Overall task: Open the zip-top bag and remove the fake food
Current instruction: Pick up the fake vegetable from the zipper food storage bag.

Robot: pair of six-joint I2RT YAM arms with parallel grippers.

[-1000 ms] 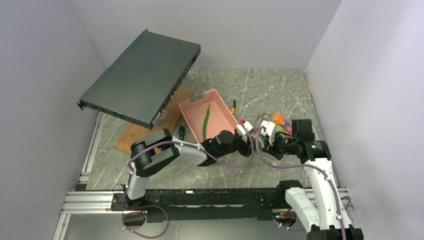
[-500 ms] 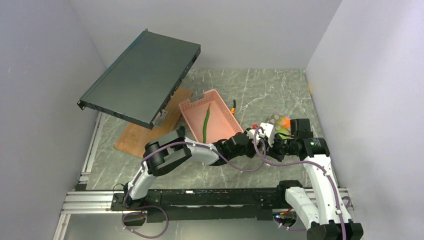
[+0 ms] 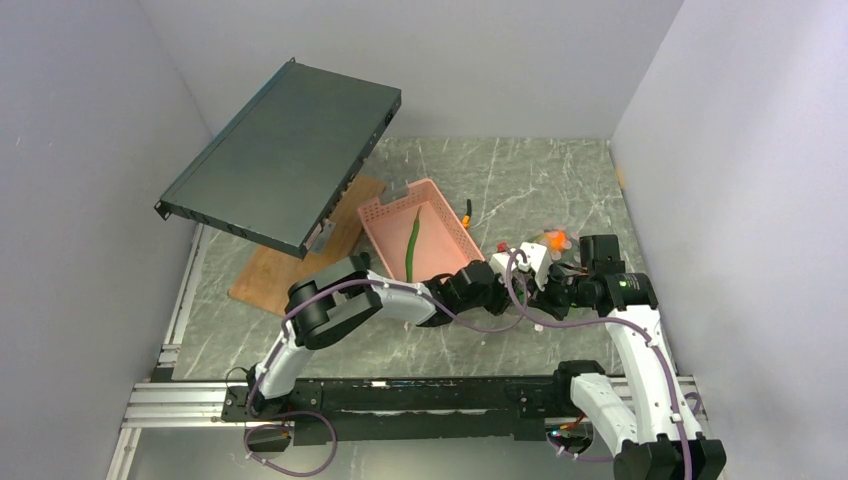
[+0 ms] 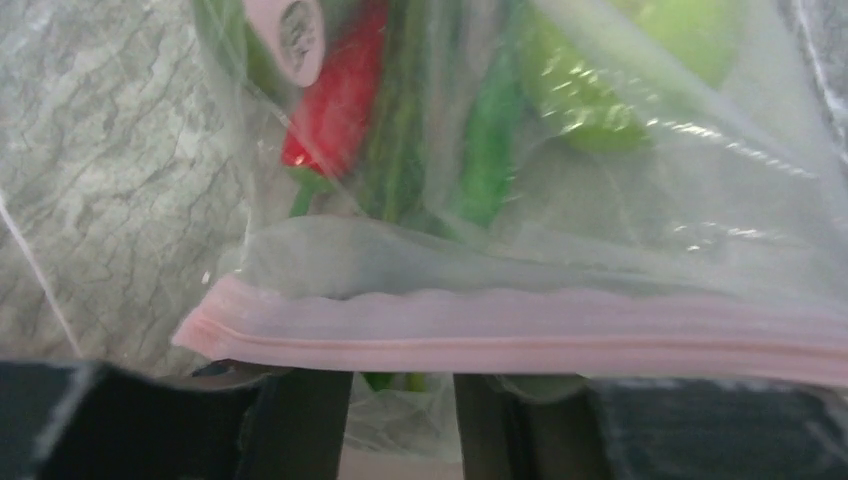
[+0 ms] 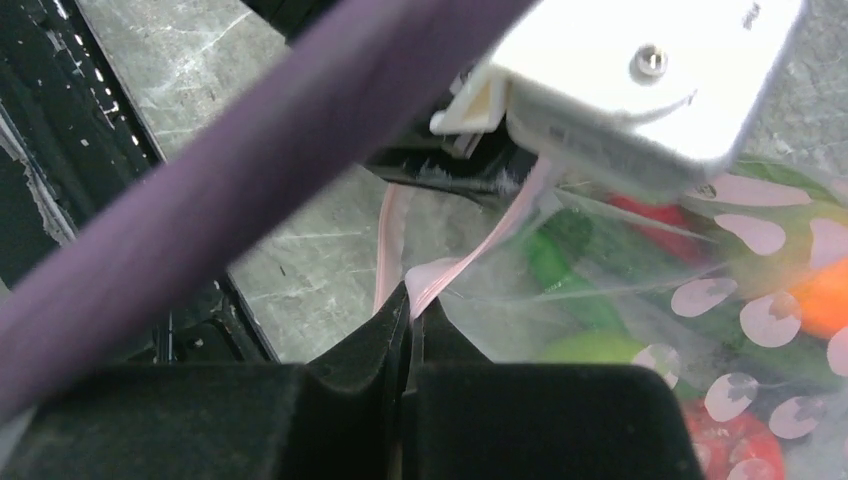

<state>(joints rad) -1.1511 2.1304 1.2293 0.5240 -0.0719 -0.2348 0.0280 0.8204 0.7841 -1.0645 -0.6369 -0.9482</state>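
Note:
The clear zip-top bag (image 3: 553,252) lies at the right of the table between my two grippers. My right gripper (image 5: 410,305) is shut on the bag's pink zip strip (image 5: 500,235) near its end; it also shows in the top view (image 3: 538,290). My left gripper (image 4: 402,385) has its fingers a little apart under the zip strip (image 4: 520,335), with bag film in the gap; from above it sits at the bag's left edge (image 3: 512,276). Inside the bag are a red piece (image 4: 340,100), green pods (image 4: 480,170), a lime-green apple (image 5: 590,350) and an orange piece (image 5: 825,300).
A pink perforated basket (image 3: 385,215) holding one long green pod (image 3: 412,245) stands left of the bag. A dark flat panel (image 3: 280,155) leans over a wooden board (image 3: 265,275) at the left. A green-handled screwdriver (image 3: 363,265) lies by the basket. A purple cable (image 5: 300,140) crosses the right wrist view.
My left gripper moved down toward the table. The bag and my right gripper stayed about where they were.

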